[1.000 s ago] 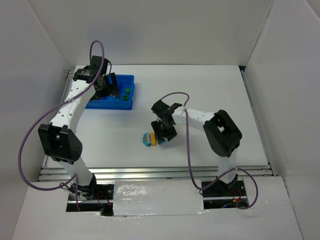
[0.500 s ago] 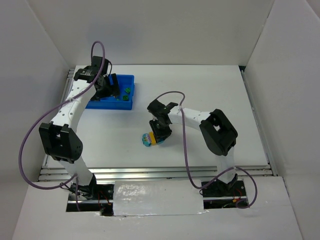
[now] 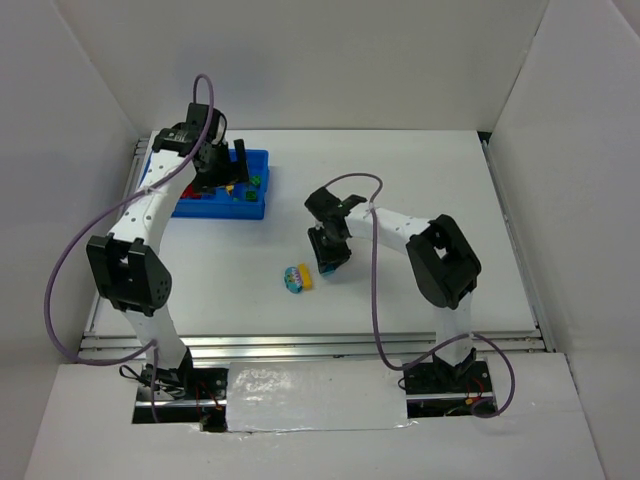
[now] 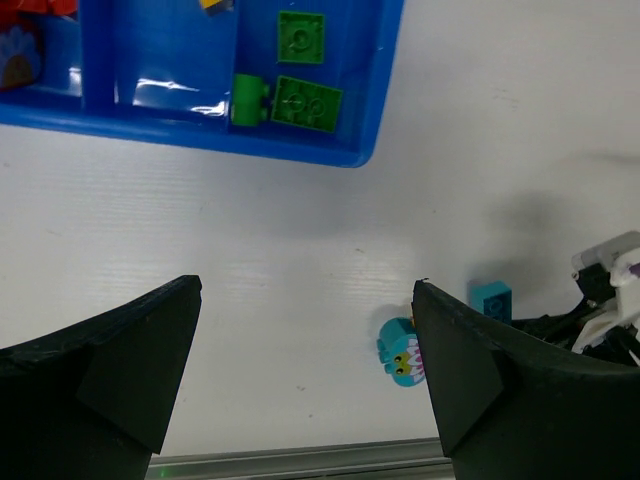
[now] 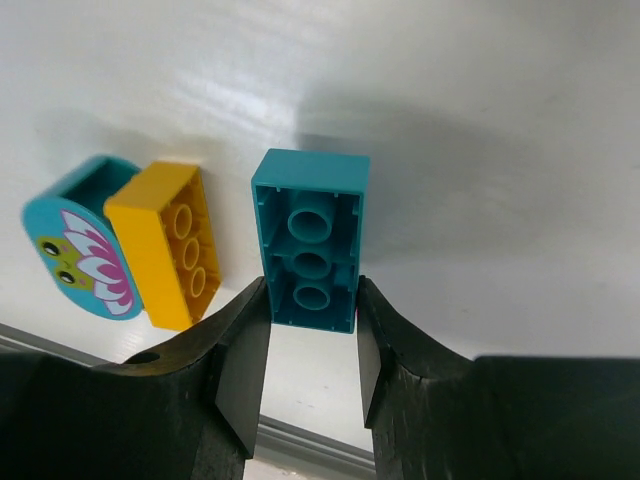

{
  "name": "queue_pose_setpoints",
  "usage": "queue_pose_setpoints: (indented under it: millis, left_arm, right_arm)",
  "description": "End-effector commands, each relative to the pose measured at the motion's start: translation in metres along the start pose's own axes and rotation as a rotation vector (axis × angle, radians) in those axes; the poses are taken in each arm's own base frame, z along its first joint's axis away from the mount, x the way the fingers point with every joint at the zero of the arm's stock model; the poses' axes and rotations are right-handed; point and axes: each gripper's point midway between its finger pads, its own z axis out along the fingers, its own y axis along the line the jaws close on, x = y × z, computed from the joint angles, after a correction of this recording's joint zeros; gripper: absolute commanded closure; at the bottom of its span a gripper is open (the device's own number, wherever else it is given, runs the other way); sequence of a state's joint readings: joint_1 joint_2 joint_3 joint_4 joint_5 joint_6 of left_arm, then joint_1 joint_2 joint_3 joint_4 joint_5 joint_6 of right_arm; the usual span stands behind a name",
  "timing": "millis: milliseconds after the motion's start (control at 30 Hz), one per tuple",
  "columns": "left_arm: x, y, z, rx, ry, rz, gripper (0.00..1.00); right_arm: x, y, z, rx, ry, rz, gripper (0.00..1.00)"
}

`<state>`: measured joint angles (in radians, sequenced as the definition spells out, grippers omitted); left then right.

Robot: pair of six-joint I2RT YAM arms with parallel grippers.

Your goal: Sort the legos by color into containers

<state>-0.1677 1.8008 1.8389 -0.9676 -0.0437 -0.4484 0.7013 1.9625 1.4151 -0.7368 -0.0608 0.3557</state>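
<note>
My right gripper [image 5: 312, 305] is shut on a cyan brick [image 5: 310, 235], which it holds by its long sides with the hollow underside facing the camera. A yellow brick [image 5: 165, 245] and a cyan flower-printed piece [image 5: 75, 245] lie just left of it on the table. In the top view the right gripper [image 3: 328, 256] is just right of that pair [image 3: 298, 278]. My left gripper [image 3: 228, 168] is open and empty above the blue tray [image 3: 258, 208]. The tray's right compartment [image 4: 375, 90] holds green bricks [image 4: 305, 100]; red [image 4: 20, 45] and yellow [image 4: 215, 4] pieces show further left.
White walls enclose the table on three sides. A metal rail [image 3: 300, 345] runs along the near edge. The left wrist view also shows the cyan printed piece [image 4: 403, 357] and the held cyan brick [image 4: 491, 300] at lower right.
My right gripper has moved slightly away from the yellow brick and printed piece, taking the cyan brick with it. My left gripper has shifted slightly right over the tray.
</note>
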Motion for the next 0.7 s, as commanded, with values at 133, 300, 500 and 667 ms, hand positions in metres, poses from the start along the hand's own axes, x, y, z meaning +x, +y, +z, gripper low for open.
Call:
queue_pose_setpoints:
  millis: [133, 300, 500, 667]
  left_arm:
    - [-0.019, -0.049, -0.006, 0.241, 0.020, 0.023, 0.00]
    - [-0.022, -0.093, -0.024, 0.463, 0.045, -0.018, 0.01]
    - [-0.001, -0.139, -0.029, 0.718, 0.157, -0.067, 0.01]
    - [0.016, -0.159, -0.031, 0.781, 0.220, -0.052, 0.01]
  right_arm:
    - [-0.076, 0.020, -0.083, -0.214, -0.230, 0.060, 1.00]
    - [-0.115, 0.060, -0.146, -0.555, -0.359, 0.004, 1.00]
    - [-0.147, 0.073, -0.167, -0.608, -0.414, -0.012, 1.00]
    - [-0.162, 0.070, -0.177, -0.602, -0.454, 0.044, 1.00]
